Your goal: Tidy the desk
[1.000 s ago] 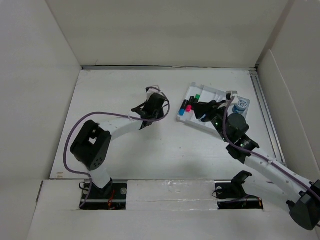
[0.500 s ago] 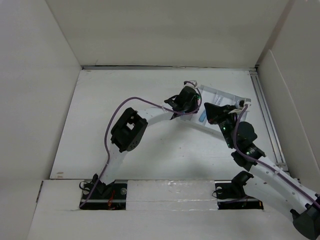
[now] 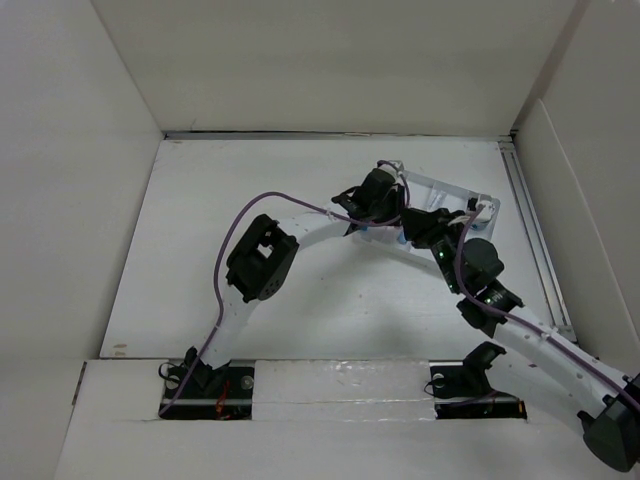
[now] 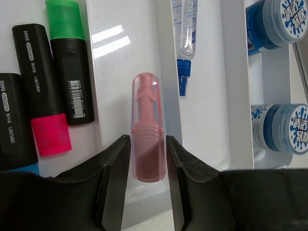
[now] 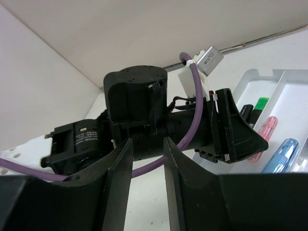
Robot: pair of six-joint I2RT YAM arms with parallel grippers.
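Observation:
The desk (image 3: 250, 200) is a plain white tabletop. My left gripper (image 4: 148, 144) hangs over the white ridged tray (image 4: 120, 72) and is opening around a translucent pink pen (image 4: 148, 120), which points away along a middle compartment. In the top view the left gripper (image 3: 385, 200) is at the tray's left end. My right gripper (image 3: 420, 225) sits just right of it at the tray's near edge. In its own view the right gripper (image 5: 148, 149) is open and empty, facing the left wrist (image 5: 139, 110). The pink pen (image 5: 264, 132) shows there too.
The tray holds black highlighters with green (image 4: 70, 62), pink (image 4: 41, 91) and blue caps, a clear blue-tipped pen (image 4: 185, 43), and two blue jars (image 4: 279, 19) (image 4: 279, 127). The tray's rim (image 3: 455, 187) lies at the back right. White walls border the desk.
My left arm swung right from the desk's middle to over the tray. My right gripper barely moved at the tray's near edge.

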